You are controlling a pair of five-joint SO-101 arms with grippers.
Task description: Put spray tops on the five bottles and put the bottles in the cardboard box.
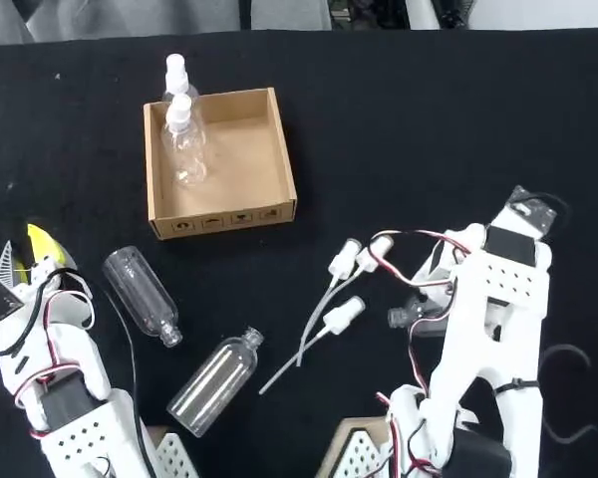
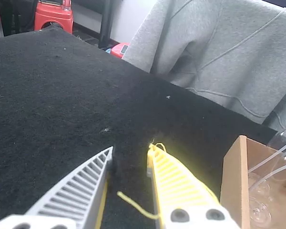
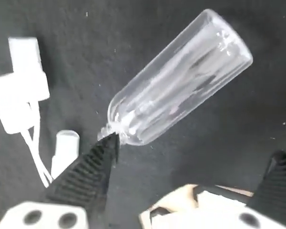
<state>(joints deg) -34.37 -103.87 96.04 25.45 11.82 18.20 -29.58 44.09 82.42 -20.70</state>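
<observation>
Right gripper (image 3: 195,148) wide open, one tip near neck of uncapped bottle (image 3: 181,81). Clear plastic, probably light, slippery, crushable; hold mid-body, gently.

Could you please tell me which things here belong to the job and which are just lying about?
Job: cardboard box; two capped bottles; two uncapped bottles lying mid-table; a third uncapped bottle; three loose spray tops.
Lying about: grey garment; red plastic object.
</observation>
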